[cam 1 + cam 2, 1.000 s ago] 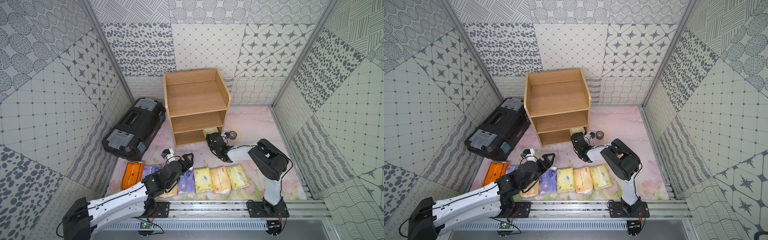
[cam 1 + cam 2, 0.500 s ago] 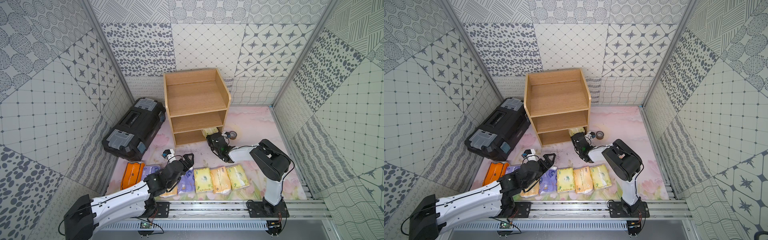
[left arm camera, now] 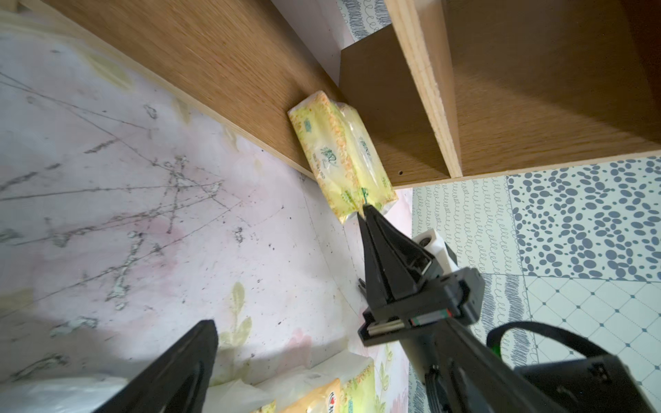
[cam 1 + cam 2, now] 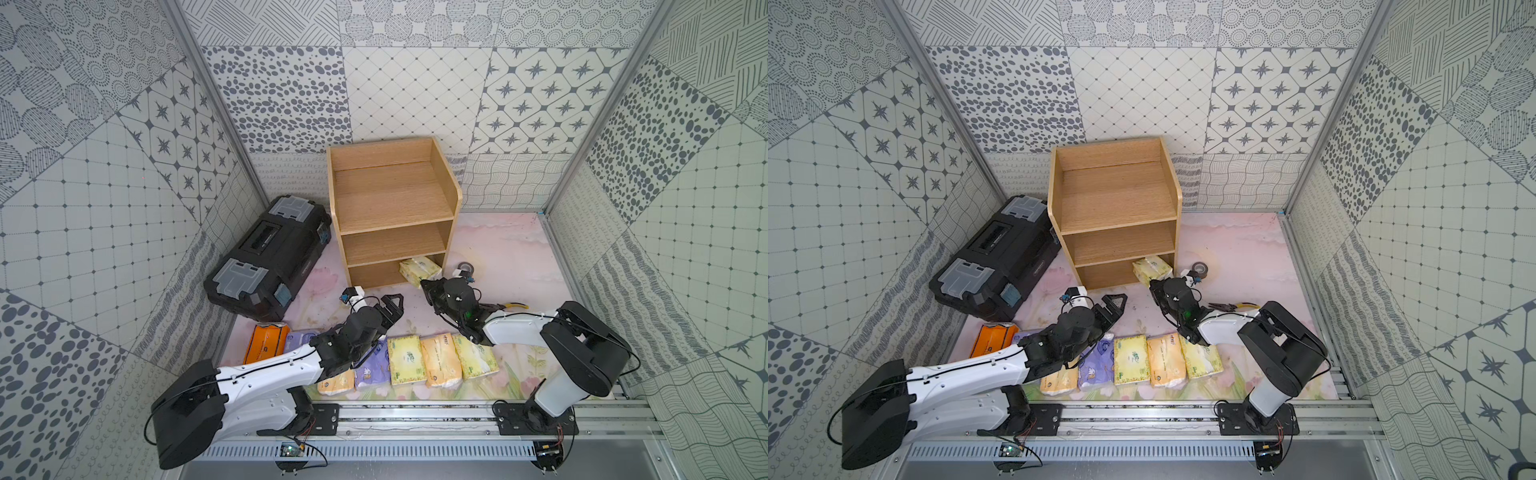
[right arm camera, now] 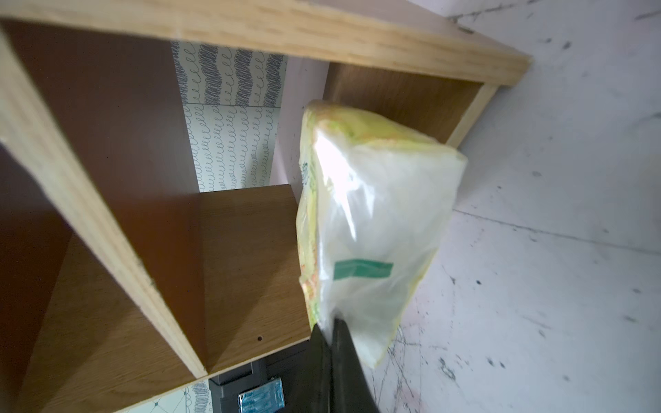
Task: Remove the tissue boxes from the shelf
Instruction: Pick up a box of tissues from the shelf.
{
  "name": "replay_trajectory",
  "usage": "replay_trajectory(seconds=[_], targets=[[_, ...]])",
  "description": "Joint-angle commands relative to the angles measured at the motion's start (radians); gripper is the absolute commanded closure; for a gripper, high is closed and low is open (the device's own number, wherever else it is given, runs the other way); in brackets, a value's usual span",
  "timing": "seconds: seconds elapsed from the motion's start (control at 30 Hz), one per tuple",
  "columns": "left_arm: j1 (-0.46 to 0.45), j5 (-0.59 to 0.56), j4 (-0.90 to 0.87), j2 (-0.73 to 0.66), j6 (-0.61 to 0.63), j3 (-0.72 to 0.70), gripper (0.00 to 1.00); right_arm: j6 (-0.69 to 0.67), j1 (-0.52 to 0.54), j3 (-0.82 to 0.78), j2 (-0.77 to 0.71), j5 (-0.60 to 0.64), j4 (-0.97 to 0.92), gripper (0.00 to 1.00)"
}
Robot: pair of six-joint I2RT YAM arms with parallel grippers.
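Note:
The light-wood shelf [image 4: 392, 216] [image 4: 1115, 216] stands at the back, its top and middle tiers bare. A pale green-yellow tissue box [image 4: 419, 270] [image 4: 1152, 269] [image 5: 372, 214] [image 3: 339, 161] pokes out of the bottom tier's right end. My right gripper [image 4: 424, 284] [image 5: 331, 321] is shut on the plastic flap at that pack's end. My left gripper [image 4: 384, 303] [image 4: 1111, 303] hovers open and empty over the floor in front of the shelf. Several more tissue boxes lie in a row near the rail, among them an orange one [image 4: 266, 343] and a lavender one [image 4: 372, 370].
A black toolbox [image 4: 266, 257] sits left of the shelf. A grey tape roll [image 4: 465, 268] lies just right of the shelf's foot. Yellow-handled pliers [image 4: 515, 306] lie behind the right arm. Patterned walls close in on three sides.
My right gripper has closed on the pack's wrapper flap, and the pack has slid slightly outward. The left arm has moved a little right and toward the shelf.

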Motion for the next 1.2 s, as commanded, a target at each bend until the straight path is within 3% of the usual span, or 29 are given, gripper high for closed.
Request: replay_trajectory(seconds=[0.0,0.73,0.8,1.0,1.17], targets=[[0.005,0.021,0.163,0.099,-0.117,0.047,0.00,-0.031,0.004,-0.041,-0.076,-0.044,0.053,1.00],[0.010,-0.012,0.403,0.535,-0.512,0.242,0.01,-0.012,-0.020,-0.202,-0.369,-0.151,-0.004,1.00],[0.011,-0.021,0.402,0.551,-0.506,0.258,0.07,-0.010,-0.021,-0.213,-0.394,-0.156,-0.022,1.00],[0.013,-0.022,0.420,0.599,-0.519,0.283,0.39,-0.001,-0.022,-0.253,-0.474,-0.161,-0.054,1.00],[0.011,-0.014,0.440,0.629,-0.514,0.306,0.58,-0.007,-0.021,-0.277,-0.543,-0.162,-0.108,1.00]])
